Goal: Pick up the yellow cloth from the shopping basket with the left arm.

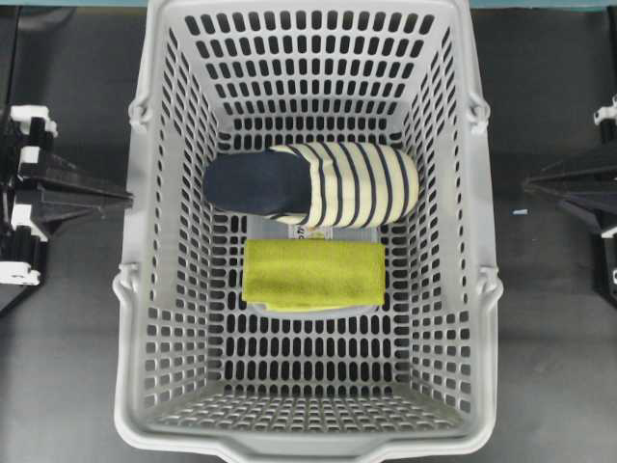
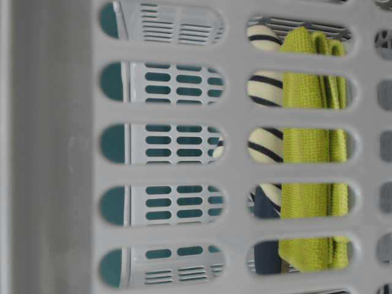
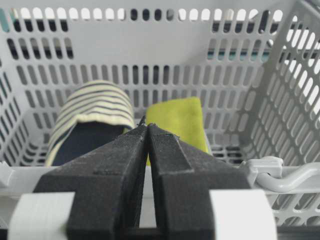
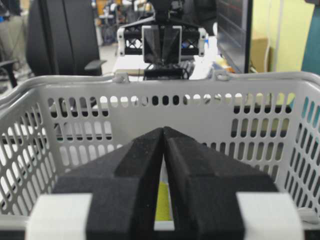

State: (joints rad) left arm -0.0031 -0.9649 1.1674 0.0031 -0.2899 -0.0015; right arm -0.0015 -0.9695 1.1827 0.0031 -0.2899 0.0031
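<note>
Resting outside the basket's left wall in the overhead view, the left arm (image 1: 58,198) points its tip toward the rim. Its wrist view shows the left gripper (image 3: 148,126) with both foam-faced jaws pressed together, tips meeting, nothing between them.

At centre stands the shopping basket (image 1: 135,318), light grey, with slotted walls and floor. Two fabric items lie on its floor. The striped fabric roll (image 1: 318,183), cream with navy bands and a solid navy end at its left, lies crosswise at mid-basket. Just below it in the overhead view, touching or nearly touching it, lies the yellow cloth (image 1: 313,273), a folded rectangle lying flat on a pale flat object whose edge shows beneath it. Through the slots of the table-level view the cloth (image 2: 312,147) appears in front of the roll (image 2: 264,92).

At the right, the right arm (image 1: 578,188) sits outside the basket's right wall. The right gripper (image 4: 164,131) is likewise closed tip to tip and holds nothing.
</note>
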